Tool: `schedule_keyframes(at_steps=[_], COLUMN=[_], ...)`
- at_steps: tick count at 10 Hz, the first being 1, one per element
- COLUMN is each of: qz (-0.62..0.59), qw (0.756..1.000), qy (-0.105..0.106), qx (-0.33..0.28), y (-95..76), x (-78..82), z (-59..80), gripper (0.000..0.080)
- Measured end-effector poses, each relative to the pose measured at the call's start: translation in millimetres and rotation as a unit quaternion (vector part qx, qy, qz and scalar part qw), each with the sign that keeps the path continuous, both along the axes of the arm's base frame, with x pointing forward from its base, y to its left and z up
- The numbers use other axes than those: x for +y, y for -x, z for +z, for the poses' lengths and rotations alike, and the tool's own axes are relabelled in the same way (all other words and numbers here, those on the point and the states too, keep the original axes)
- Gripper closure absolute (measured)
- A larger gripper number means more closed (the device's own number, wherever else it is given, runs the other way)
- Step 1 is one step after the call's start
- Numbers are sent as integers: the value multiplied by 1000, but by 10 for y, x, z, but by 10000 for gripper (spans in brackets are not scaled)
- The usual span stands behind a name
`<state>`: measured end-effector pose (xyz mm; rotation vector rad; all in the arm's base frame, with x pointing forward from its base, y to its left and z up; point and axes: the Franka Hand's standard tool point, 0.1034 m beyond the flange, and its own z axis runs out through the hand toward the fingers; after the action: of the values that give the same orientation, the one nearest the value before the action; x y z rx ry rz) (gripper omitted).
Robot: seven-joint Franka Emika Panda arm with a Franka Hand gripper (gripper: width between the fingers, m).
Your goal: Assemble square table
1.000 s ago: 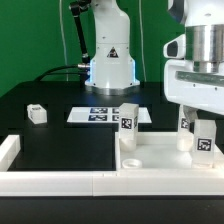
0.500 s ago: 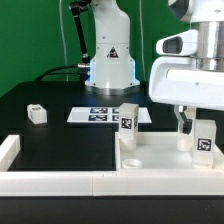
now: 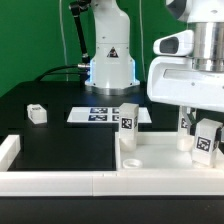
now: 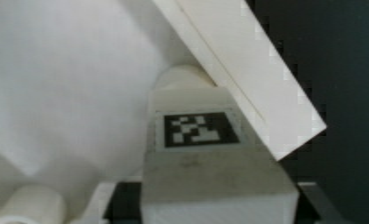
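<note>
Black tabletop (image 3: 60,150), gripper (image 3: 204,134) clasping upright tagged leg (image 3: 206,144), standing on square top (image 3: 155,153)

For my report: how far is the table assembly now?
Done, perhaps: back legs stand upright at the top's corners; whether screwed, unclear. In hand: claw shut on near leg. Left: loose leg on the black surface.

No legible text; a coded tag (image 4: 200,130) on the leg (image 4: 207,185).
</note>
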<state>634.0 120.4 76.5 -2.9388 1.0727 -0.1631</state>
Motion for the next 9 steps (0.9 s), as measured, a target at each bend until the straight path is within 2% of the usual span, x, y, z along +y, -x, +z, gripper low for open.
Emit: schedule_keyframes(at_steps=[2,3,5,7,8,9], qz=[-71,-158,-313,-462,-520,-532], qw=[997,987,948,883,850,843], qy=[-6,-12,-42,-70,-75,-74], qx=[1,23,33,38,35,34], y=[8,40,32,34,44,48], x=[-18,-21,-33,7,18,22], z=[-6,7,-5,-14,-23,-23], gripper=[505,505,506,506,506,506])
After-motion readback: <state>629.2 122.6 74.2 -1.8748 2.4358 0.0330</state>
